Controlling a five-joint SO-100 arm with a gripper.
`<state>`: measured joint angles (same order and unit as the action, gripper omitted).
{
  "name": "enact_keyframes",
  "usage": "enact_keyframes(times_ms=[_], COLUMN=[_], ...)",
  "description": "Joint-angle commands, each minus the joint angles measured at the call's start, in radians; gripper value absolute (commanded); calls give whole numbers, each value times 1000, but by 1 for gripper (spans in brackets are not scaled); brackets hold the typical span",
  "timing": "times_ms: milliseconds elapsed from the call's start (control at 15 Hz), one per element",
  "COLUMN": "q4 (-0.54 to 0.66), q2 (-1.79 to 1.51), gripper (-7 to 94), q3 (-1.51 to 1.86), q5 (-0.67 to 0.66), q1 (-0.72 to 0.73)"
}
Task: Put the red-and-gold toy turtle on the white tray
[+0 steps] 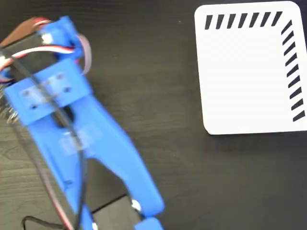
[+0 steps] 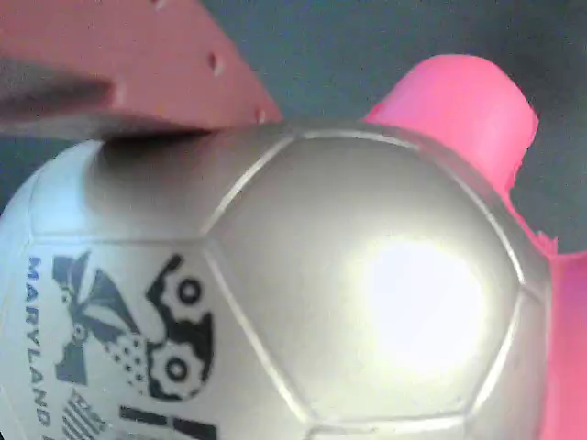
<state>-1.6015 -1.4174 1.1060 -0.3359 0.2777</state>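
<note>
while pressed close under the gripper | turtle fills wrist view | grip unclear | tray well apart

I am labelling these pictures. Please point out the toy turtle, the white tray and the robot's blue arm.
toy turtle [image 2: 367,293]: wrist view, on the shiny domed shell, which fills the picture.
white tray [image 1: 244,81]: fixed view, on its bare white middle.
blue arm [image 1: 103,143]: fixed view, on the long blue link.

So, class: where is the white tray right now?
In the fixed view the white tray lies at the upper right on the dark table, bare, well apart from the blue arm at the left. The wrist view does not show it.
</note>
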Motion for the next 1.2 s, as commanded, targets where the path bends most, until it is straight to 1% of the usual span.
enact_keyframes(times_ms=[0,133,200,400,467,733,800,933,1133], q4=[3,43,43,-75,-94,-100,-80,12,193], q2=[-184,-229,-255,-207,-167,-94,-75,-41,-28], gripper=[0,0,0,0,0,0,0,0,0], q3=[-31,-18,-18,-91,-120,-127,-78,20,222], q5=[23,21,21,14,21,-23,-28,-26,-28], q1=[-121,-273,-347,-557,-614,-796,-816,-841,-867])
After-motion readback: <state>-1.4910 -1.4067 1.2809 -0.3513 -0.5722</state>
